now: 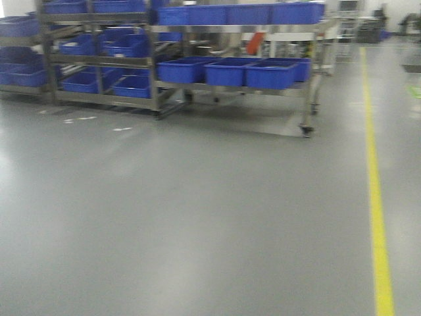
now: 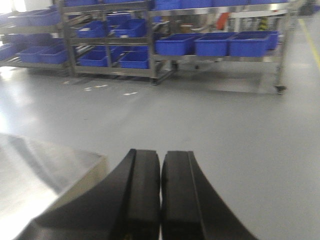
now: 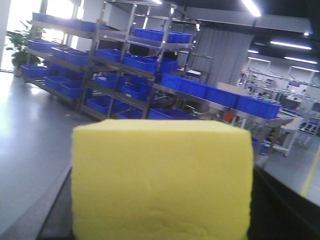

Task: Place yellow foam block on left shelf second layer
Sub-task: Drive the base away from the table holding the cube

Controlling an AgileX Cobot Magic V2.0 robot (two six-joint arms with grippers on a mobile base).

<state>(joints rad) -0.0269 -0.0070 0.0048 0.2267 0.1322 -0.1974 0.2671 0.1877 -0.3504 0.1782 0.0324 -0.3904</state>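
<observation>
At the far edge of the floor (image 1: pixel 197 217) I see shelves (image 1: pixel 105 60) with blue bins (image 1: pixel 227 71); right gripper (image 3: pixel 165 210) pinches the yellow foam block (image 3: pixel 160 170) for transport, left gripper (image 2: pixel 161 165) pressed together, empty.

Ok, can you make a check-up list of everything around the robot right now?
Surface: grey shiny floor, yellow line along the right.
Job's things: yellow foam block fills the right wrist view; metal shelf racks stand ahead, not reached yet.
Clutter: small white scraps on the floor near the racks.
Grippers: left gripper shut, empty; right gripper holds the block, fingers mostly hidden.
Cables: nothing seen.
Surroundings: blue bins on the racks, potted plant, workbenches far off.
</observation>
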